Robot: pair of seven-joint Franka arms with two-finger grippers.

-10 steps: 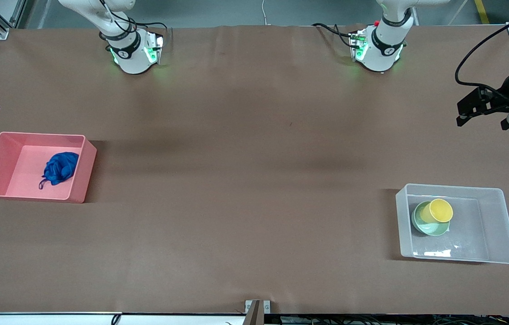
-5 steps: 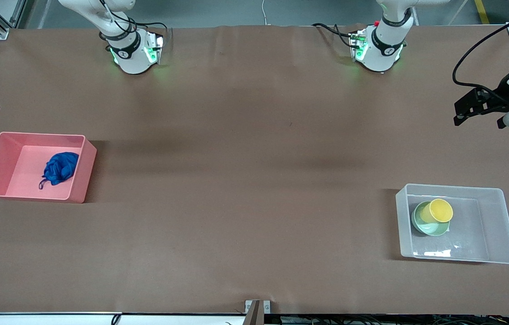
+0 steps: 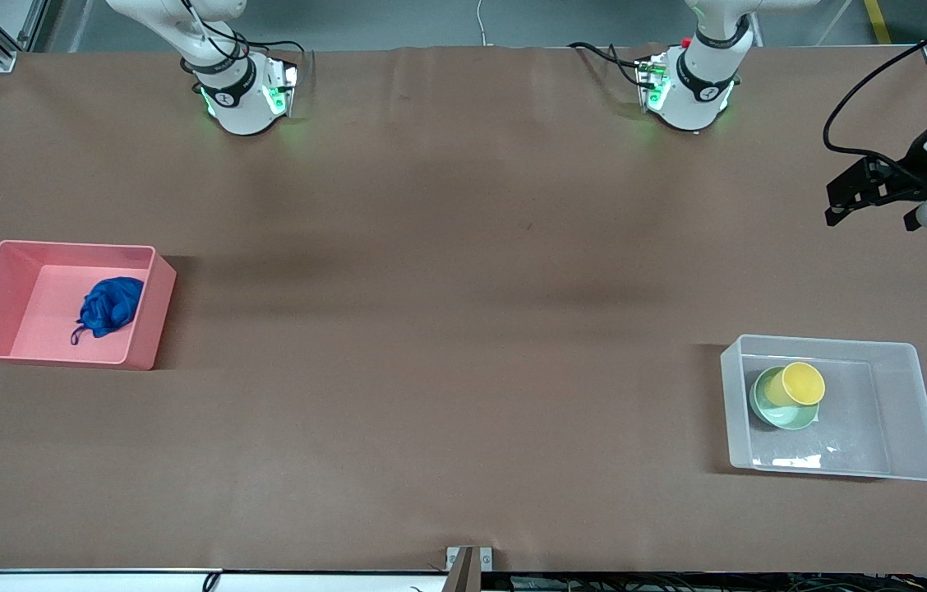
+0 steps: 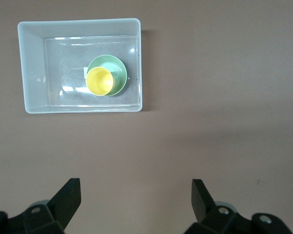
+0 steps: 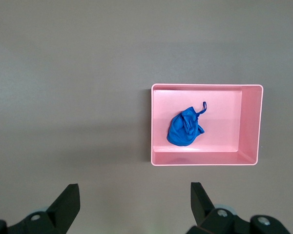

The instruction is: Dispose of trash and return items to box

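Observation:
The deep-blue trash wad lies in the pink bin at the right arm's end of the table; it also shows in the right wrist view. The yellow cup sits tilted in the mint-green bowl inside the clear box at the left arm's end. The left wrist view shows the cup, bowl and box. My left gripper is open and empty, high over bare table beside the box. My right gripper is open and empty, high over bare table beside the pink bin.
The brown table cover spreads between the two bins. The arm bases stand along the table edge farthest from the front camera. A small metal bracket sits at the nearest table edge.
My left gripper has barely moved. Nothing else has moved.

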